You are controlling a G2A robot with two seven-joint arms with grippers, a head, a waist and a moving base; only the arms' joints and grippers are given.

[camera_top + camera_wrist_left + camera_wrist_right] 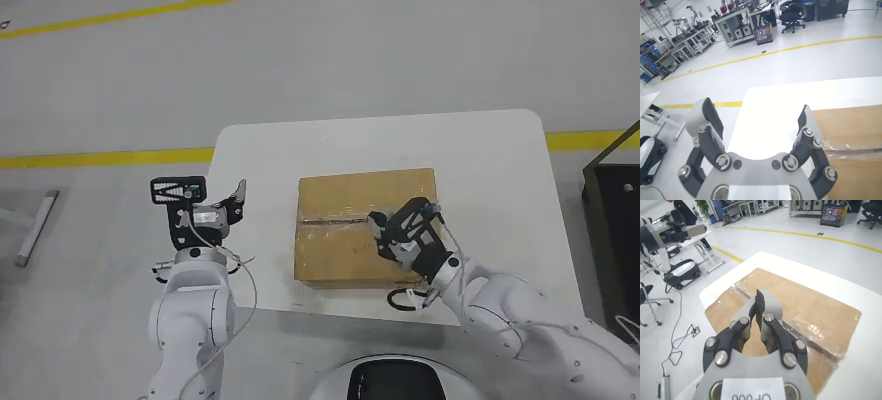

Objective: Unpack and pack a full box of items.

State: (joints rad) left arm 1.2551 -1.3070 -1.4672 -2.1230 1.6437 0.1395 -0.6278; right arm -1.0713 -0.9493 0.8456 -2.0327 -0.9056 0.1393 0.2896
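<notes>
right gripper (758, 298) pressed together over cardboard box (367, 225) tape (335, 220) | left gripper (757, 109) spread, box's 9 o'clock | risk: tips skid on slick tape

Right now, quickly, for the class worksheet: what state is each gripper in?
Left gripper: open, holding nothing.
Right gripper: fingers shut over the cardboard box, nothing visible between them.

Over the white table (791, 91) edge, the left gripper (755, 106), jaws wide apart, beside a taped cardboard box (851, 128)
</notes>
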